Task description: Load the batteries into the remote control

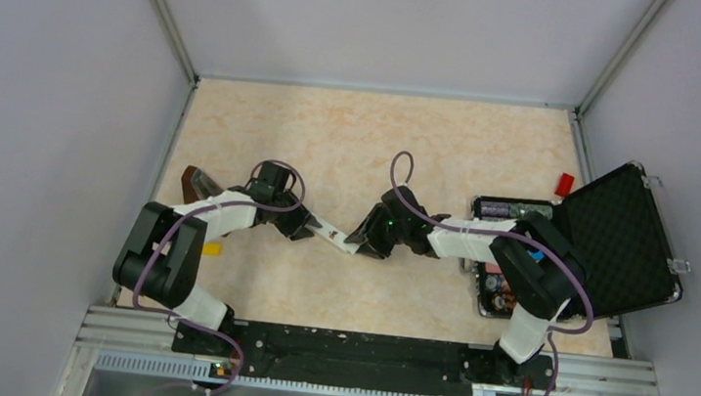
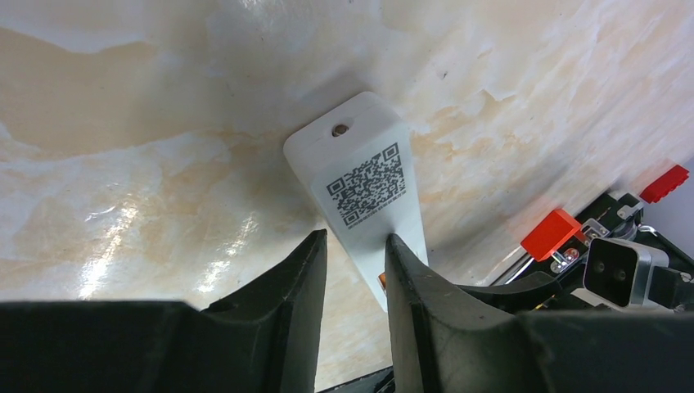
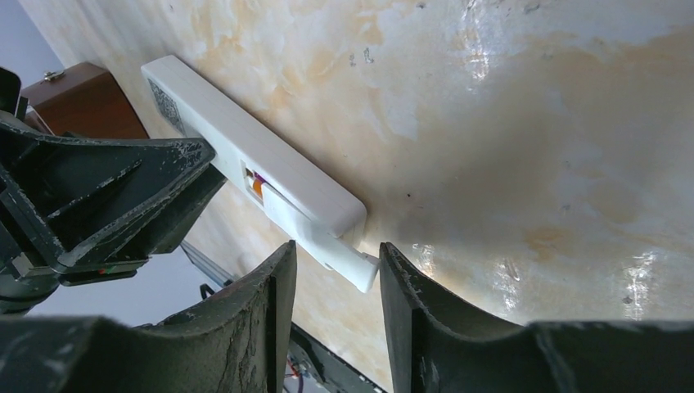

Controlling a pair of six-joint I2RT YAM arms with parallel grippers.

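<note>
My left pincer [image 1: 312,225] and right pincer [image 1: 358,243] block both ends of the remote [image 1: 333,235]; beyond it, the bare worktop [image 1: 383,133] gives passage.

The remote control [image 2: 344,139] between the left fingers [image 2: 286,286] is smooth white plastic with a soft satin sheen. Its QR label [image 2: 368,187] looks like matt printed paper. The right fingers [image 3: 254,327] are matt black plastic, scuffed and rough along the edges. Beneath them the tabletop [image 3: 532,123] is glossy, marble-patterned, mirroring glare.
</note>
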